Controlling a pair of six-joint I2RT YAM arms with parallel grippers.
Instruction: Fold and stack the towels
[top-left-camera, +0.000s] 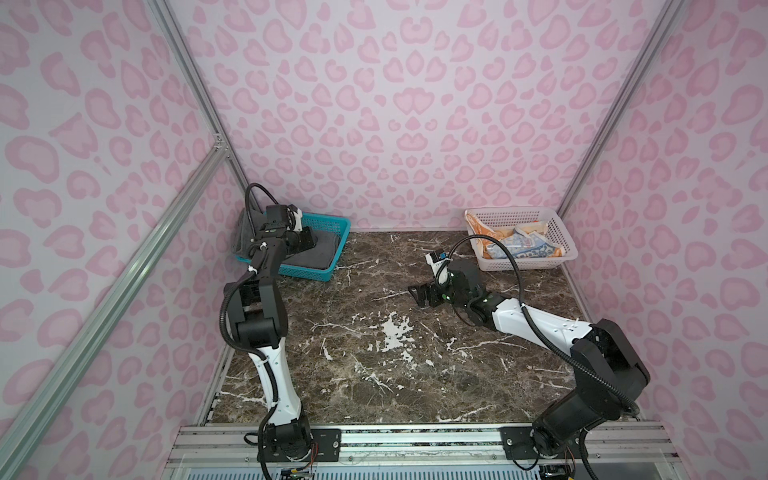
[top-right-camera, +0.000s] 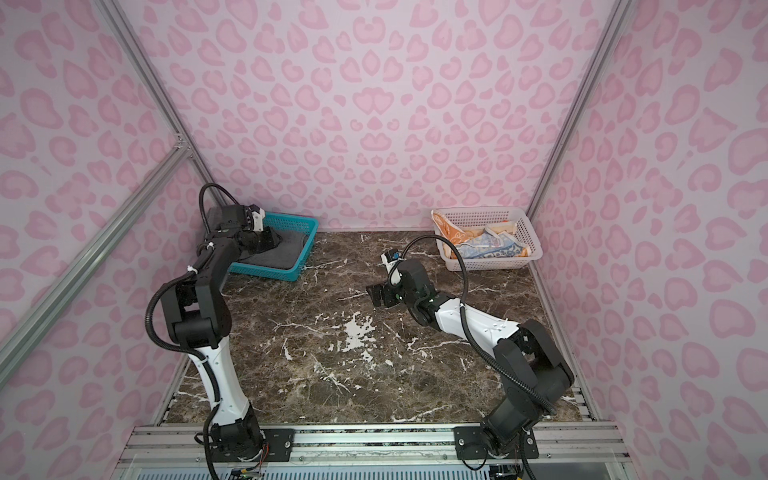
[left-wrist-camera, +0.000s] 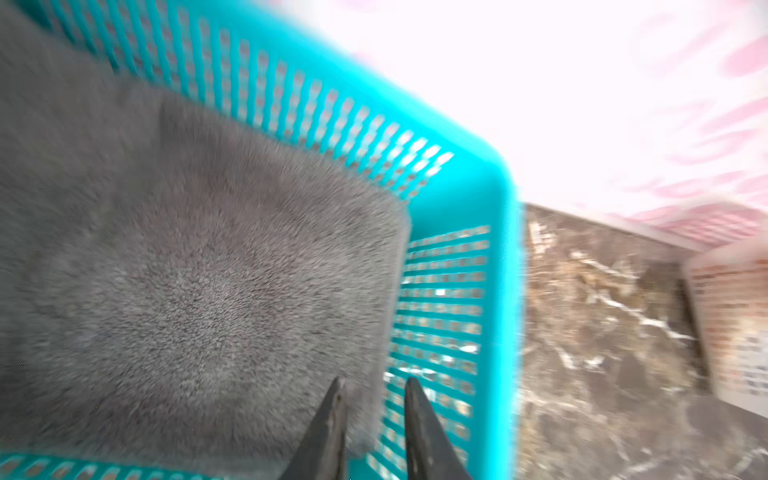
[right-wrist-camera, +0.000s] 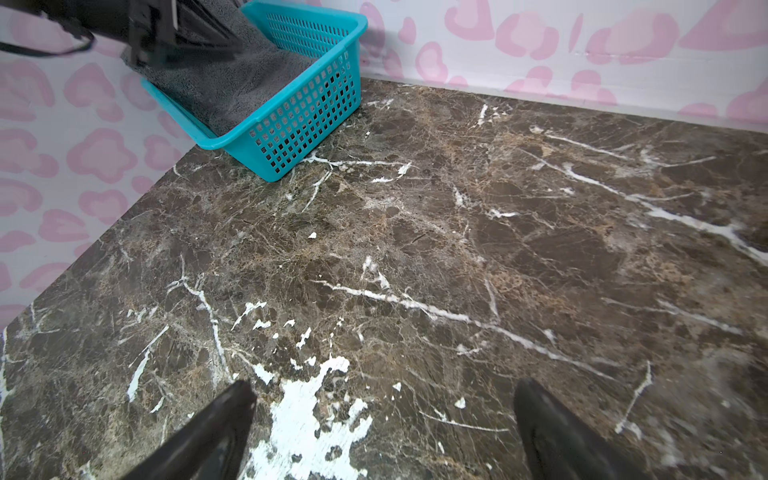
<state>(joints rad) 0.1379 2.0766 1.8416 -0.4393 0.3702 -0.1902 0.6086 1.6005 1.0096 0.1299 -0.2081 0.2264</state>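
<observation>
Front rail (top-left-camera: 415, 440) nearest, right gripper (top-left-camera: 417, 296) spread wide over the table (top-left-camera: 374, 374), left gripper (left-wrist-camera: 374, 382) nearly closed and empty above the dark grey towel (left-wrist-camera: 208, 270) in the teal basket (left-wrist-camera: 503, 249), other towels (top-left-camera: 523, 247) in the white basket (top-left-camera: 519, 214).

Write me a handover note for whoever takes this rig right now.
Left gripper: jaws narrow and empty, above the grey towel in the teal basket; nothing pinched.
Right gripper: open, empty, over the table.
Orange towel and patterned towel: crumpled in the white basket.
Done: no stack visible.
Left: fold all three towels and stack them.
</observation>
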